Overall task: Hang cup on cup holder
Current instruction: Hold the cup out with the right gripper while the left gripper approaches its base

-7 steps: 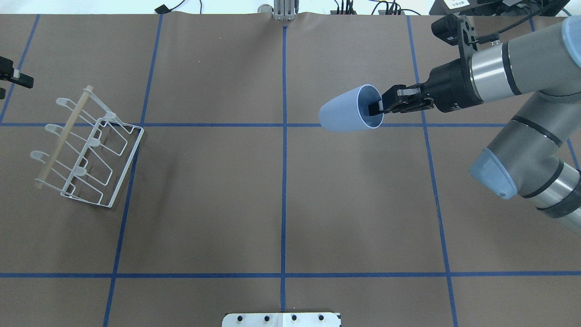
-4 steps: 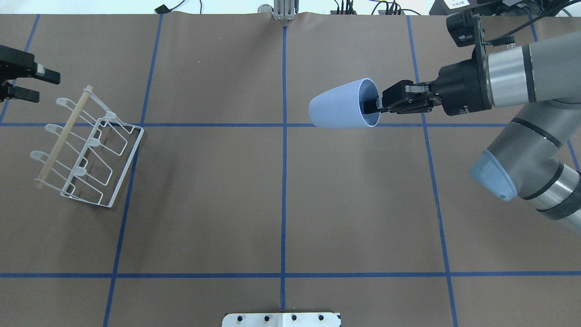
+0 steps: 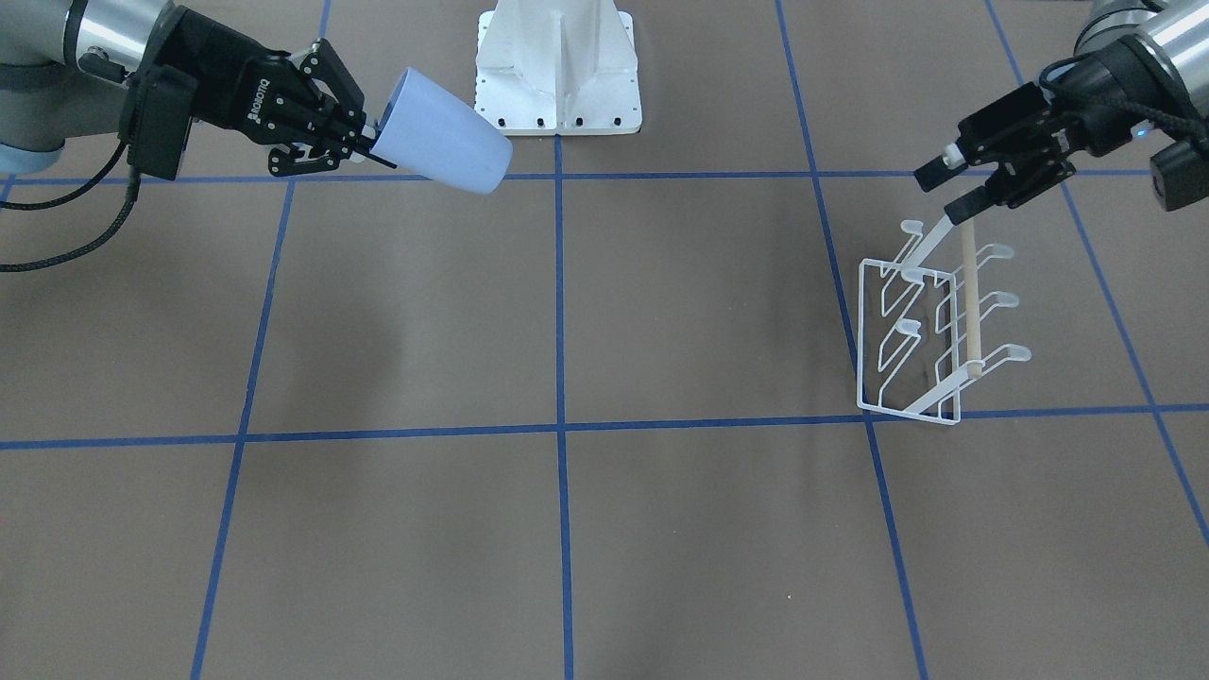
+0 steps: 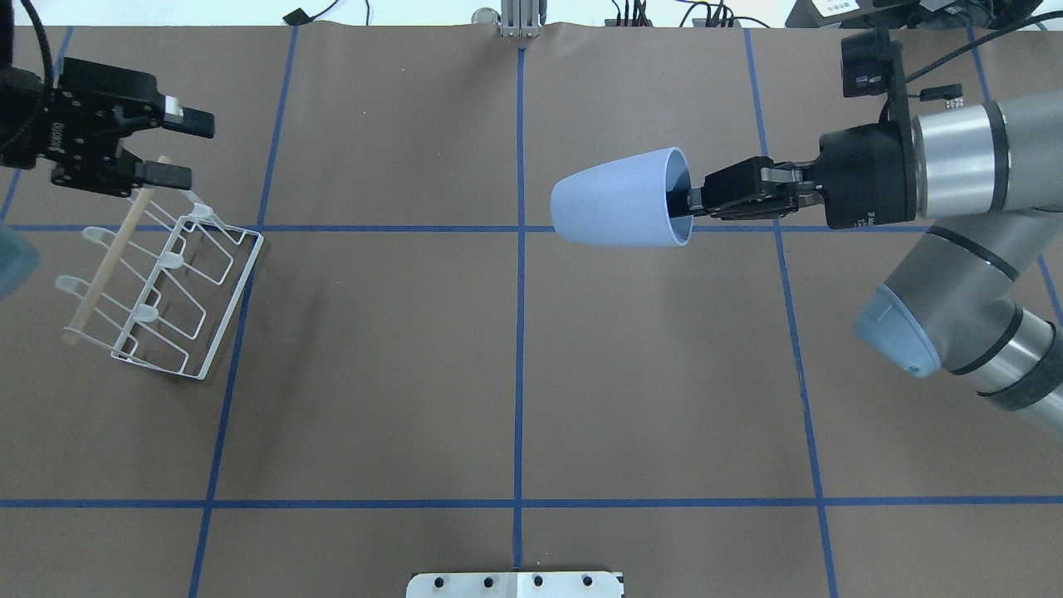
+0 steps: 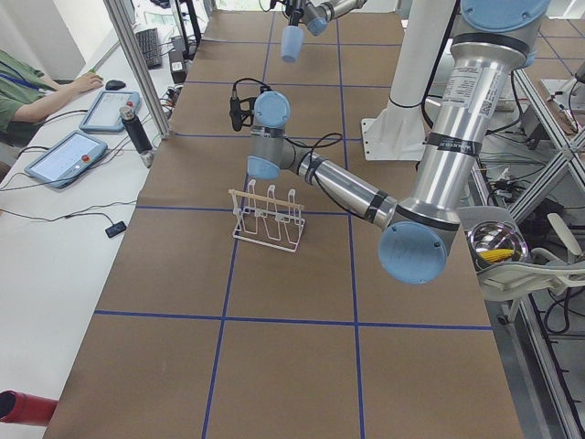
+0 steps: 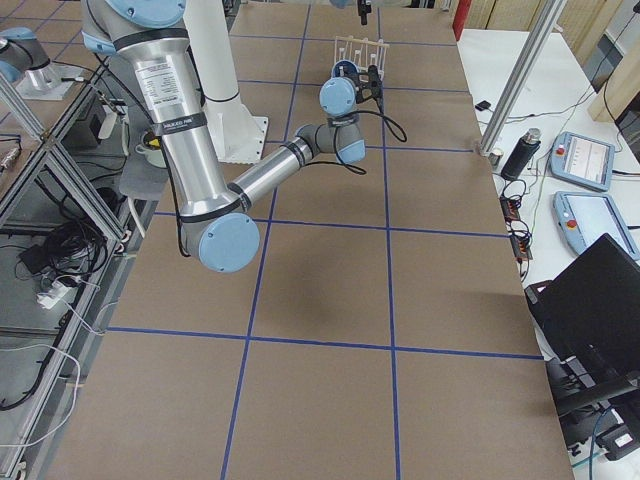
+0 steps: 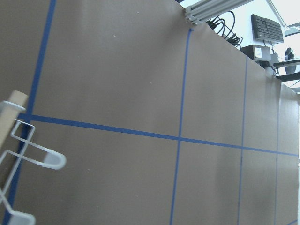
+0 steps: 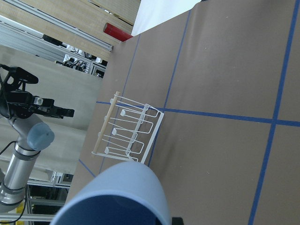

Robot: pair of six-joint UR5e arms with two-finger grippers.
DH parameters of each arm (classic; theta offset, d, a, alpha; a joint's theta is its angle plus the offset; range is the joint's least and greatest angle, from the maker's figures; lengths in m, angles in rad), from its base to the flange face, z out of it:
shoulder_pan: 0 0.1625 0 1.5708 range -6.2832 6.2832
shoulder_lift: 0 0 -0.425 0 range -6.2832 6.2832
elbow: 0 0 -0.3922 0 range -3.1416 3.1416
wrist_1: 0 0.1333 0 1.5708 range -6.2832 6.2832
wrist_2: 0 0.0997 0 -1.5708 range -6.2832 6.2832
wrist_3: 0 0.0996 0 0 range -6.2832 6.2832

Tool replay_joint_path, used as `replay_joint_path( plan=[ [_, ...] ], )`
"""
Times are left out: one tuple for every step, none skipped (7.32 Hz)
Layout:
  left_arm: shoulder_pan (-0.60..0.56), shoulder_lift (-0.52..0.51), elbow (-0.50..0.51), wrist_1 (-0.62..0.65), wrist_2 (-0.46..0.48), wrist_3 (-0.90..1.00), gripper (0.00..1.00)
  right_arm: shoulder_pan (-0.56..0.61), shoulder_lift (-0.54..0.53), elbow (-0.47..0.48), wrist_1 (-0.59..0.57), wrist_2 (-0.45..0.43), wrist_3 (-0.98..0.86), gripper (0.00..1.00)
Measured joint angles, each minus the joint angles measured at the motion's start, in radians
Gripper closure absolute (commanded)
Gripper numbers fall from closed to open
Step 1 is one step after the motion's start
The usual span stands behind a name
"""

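The light blue cup point(image 4: 614, 209) is held on its side in the air over the table's far middle, base pointing toward the rack. My right gripper point(image 4: 693, 201) is shut on its rim, one finger inside; it also shows in the front view point(image 3: 378, 146). The white wire cup holder point(image 4: 158, 270) with its wooden dowel stands at the left; it also shows in the front view point(image 3: 930, 321) and in the right wrist view point(image 8: 126, 131). My left gripper point(image 4: 199, 150) is open and empty, just over the dowel's far end.
The brown mat carries blue tape grid lines. The robot's white base plate point(image 4: 515, 584) sits at the near edge. A metal post point(image 4: 521, 18) stands at the far edge. Tablets point(image 5: 69, 157) and an operator are beyond the table's far side.
My right gripper carried the cup leftward toward the centre line. My left gripper came in from the left edge to above the rack's far end.
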Motion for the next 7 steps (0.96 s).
replay_joint_path(
  plan=[
    [0.063, -0.009, -0.009, -0.069, 0.081, -0.071, 0.03, -0.01, -0.001, 0.0, 0.045, -0.012, 0.024, 1.0],
    [0.109, -0.025, -0.017, -0.122, 0.168, -0.156, 0.03, -0.018, -0.002, 0.0, 0.089, -0.02, 0.047, 1.0],
    [0.145, -0.046, -0.032, -0.151, 0.251, -0.232, 0.03, -0.027, -0.003, -0.001, 0.145, -0.042, 0.078, 1.0],
    [0.183, -0.063, -0.056, -0.163, 0.327, -0.288, 0.03, -0.048, -0.003, -0.002, 0.215, -0.095, 0.111, 1.0],
    [0.231, -0.077, -0.087, -0.166, 0.408, -0.33, 0.03, -0.081, -0.005, -0.002, 0.281, -0.158, 0.133, 1.0],
    [0.293, -0.093, -0.117, -0.167, 0.504, -0.359, 0.03, -0.115, -0.006, -0.002, 0.332, -0.214, 0.143, 1.0],
    [0.369, -0.111, -0.138, -0.167, 0.611, -0.373, 0.03, -0.144, -0.007, -0.002, 0.372, -0.254, 0.147, 1.0]
  ],
)
